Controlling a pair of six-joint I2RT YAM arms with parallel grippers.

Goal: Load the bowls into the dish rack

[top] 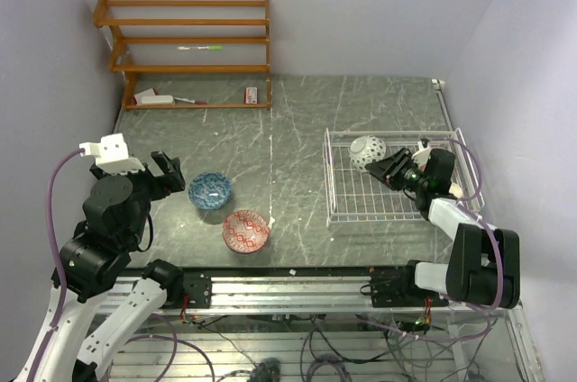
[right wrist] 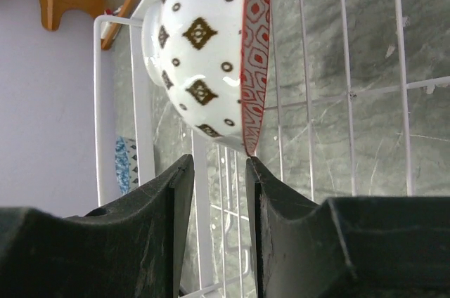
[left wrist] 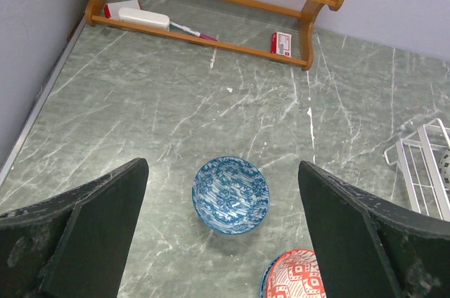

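Note:
A blue bowl (top: 209, 189) sits upright on the table, and a red bowl (top: 245, 230) sits just right of and nearer than it. My left gripper (top: 171, 175) is open and empty, hovering left of and above the blue bowl (left wrist: 230, 194), which lies between its fingers in the left wrist view; the red bowl (left wrist: 295, 275) shows at the bottom edge there. A pale bowl with a red inside (top: 367, 152) stands on edge in the white dish rack (top: 347, 213). My right gripper (top: 389, 168) is narrowly open just right of and nearer than this bowl (right wrist: 207, 52), whose rim meets one fingertip (right wrist: 252, 166).
An orange wooden shelf (top: 189, 49) stands at the back left with small items on its lowest board (left wrist: 144, 18). Walls close in on the left and right. The rack's white bars (right wrist: 144, 122) run close beside my right fingers.

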